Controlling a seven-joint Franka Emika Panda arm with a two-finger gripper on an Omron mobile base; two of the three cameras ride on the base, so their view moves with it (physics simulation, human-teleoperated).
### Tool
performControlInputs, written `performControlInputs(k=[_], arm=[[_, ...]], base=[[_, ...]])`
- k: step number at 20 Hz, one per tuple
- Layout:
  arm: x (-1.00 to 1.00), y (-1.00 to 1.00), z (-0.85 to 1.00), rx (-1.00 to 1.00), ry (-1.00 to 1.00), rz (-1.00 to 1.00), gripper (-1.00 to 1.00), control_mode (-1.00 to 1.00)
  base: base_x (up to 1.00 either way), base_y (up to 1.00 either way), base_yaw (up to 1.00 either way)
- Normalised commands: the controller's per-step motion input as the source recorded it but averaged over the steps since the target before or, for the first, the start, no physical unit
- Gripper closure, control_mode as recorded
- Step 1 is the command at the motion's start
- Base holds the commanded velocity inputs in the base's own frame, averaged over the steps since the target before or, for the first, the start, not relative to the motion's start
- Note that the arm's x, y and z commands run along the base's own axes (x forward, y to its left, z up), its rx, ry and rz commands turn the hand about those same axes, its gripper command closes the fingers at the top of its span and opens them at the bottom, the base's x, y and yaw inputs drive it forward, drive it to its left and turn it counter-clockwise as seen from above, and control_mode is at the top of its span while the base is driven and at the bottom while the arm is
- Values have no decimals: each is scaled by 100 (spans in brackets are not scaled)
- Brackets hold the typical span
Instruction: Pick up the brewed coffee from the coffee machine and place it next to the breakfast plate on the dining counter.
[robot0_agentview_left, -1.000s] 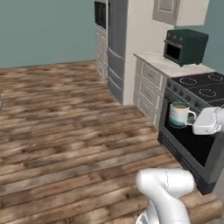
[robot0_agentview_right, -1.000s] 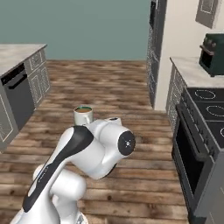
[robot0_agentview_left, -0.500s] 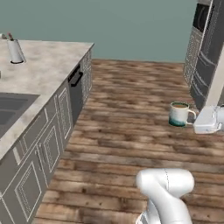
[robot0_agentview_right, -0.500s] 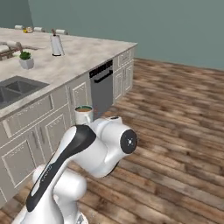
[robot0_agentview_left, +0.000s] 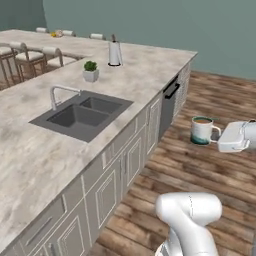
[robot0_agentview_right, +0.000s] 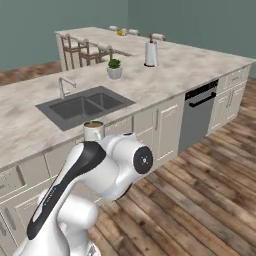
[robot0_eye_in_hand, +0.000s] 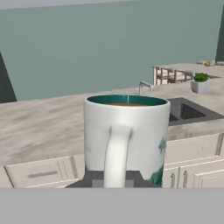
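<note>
Transport step: end effector (robot0_agentview_left: 221, 144) pinches the brewed coffee (robot0_agentview_left: 202, 130) by its handle, beside the sink (robot0_agentview_left: 80, 113). Next: carry toward the stools (robot0_agentview_left: 30, 56).

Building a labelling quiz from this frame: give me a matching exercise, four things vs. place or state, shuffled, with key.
Things:
1. white mug with teal base
2. small green potted plant
3. dark grey double sink
4. black-fronted dishwasher

Places or states:
A. set into the marble counter, curved faucet behind it
B. carried above the wood floor, handle in the shut gripper
C. built under the counter's edge, near the corner
D. standing on the counter beyond the sink

Pairs: 1-B, 2-D, 3-A, 4-C
</note>
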Motion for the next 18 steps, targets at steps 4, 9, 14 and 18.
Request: performControlInputs(k=[4, 9, 14, 18], arm=[[0, 0, 0, 0, 0, 0, 100, 100], [0, 0, 0, 0, 0, 0, 100, 100], [0, 0, 0, 0, 0, 0, 100, 100], [0, 0, 0, 0, 0, 0, 100, 100]], base=[[3, -56, 38], [53, -100, 15], [92, -100, 9], [100, -100, 13]])
